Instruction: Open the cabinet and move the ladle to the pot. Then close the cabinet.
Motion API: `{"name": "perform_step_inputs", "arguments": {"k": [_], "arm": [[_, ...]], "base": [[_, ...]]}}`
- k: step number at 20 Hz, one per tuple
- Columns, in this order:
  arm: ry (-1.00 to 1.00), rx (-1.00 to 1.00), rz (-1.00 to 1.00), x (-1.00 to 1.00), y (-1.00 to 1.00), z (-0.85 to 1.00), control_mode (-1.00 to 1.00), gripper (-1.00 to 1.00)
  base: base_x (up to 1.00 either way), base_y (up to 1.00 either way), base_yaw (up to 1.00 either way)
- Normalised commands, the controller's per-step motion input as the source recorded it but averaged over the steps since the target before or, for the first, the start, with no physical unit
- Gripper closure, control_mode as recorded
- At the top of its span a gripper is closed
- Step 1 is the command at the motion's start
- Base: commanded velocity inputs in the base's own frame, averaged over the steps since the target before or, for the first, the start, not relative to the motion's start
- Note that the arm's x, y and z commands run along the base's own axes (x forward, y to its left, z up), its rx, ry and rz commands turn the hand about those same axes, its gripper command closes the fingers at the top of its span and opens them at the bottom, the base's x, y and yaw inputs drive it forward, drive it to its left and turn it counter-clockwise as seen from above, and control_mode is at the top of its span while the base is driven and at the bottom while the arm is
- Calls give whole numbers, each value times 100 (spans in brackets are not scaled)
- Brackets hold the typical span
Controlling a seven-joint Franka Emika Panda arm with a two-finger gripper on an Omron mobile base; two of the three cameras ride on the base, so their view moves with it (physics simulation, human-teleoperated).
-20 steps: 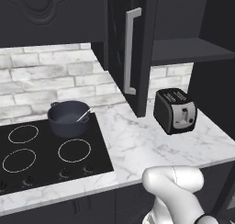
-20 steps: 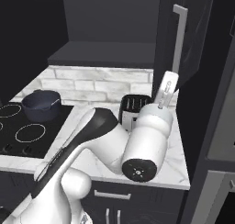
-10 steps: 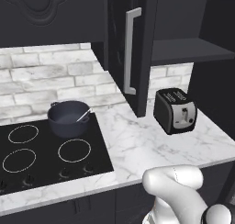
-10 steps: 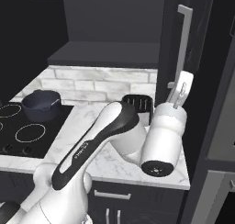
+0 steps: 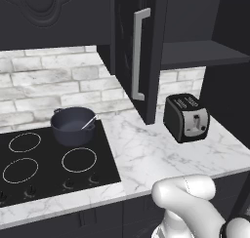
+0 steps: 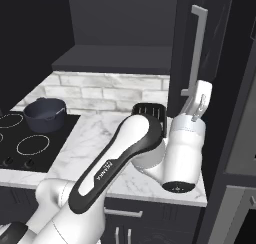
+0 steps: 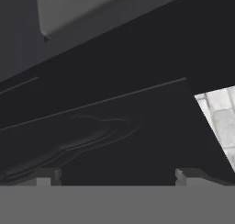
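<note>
The gripper [image 6: 200,99] is hard to read in the right base view, where its white hand stands up against the open cabinet [image 5: 146,56] door, just beside the lower end of the long silver bar handle [image 6: 195,53]; whether it touches the bar cannot be told. In the hand view the 2 light grey finger tips [image 7: 46,176] sit far apart at the bottom edge, so the jaws stand wide with nothing between them. Ahead of them lies the door's dark carved relief [image 7: 92,131], and a patch of white brick wall [image 7: 220,113] shows past its edge.

The ladle [image 5: 89,122] is mostly hidden: in the left base view only its thin silvery handle shows, leaning on the right rim of the pot [image 5: 73,125], with the bowl end down inside. In the right base view the pot [image 6: 45,114] is small and far off at the left, and the ladle there is too faint to make out.

The pot stands on the black cooktop [image 5: 44,164], over the rear right burner ring. The cabinet door hangs out edge-on over the marble counter [image 5: 156,154], between the pot and the black toaster [image 5: 186,117]. In the right base view the arm's white elbow covers most of the toaster [image 6: 149,110], leaving just its slotted top. The dark shelf [image 5: 200,54] inside the cabinet is cut off at the right edge.
</note>
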Motion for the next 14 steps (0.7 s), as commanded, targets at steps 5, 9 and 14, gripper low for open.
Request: {"name": "perform_step_inputs", "arguments": {"k": [5,9,14], "arm": [[-3,0,5,42,8,0,-100,-100],[-4,0,7,19,27,0,-100,-100],[0,-1,8,0,63,0,-100,-100]], "base": [[0,0,0],[0,0,0],[0,0,0]]}}
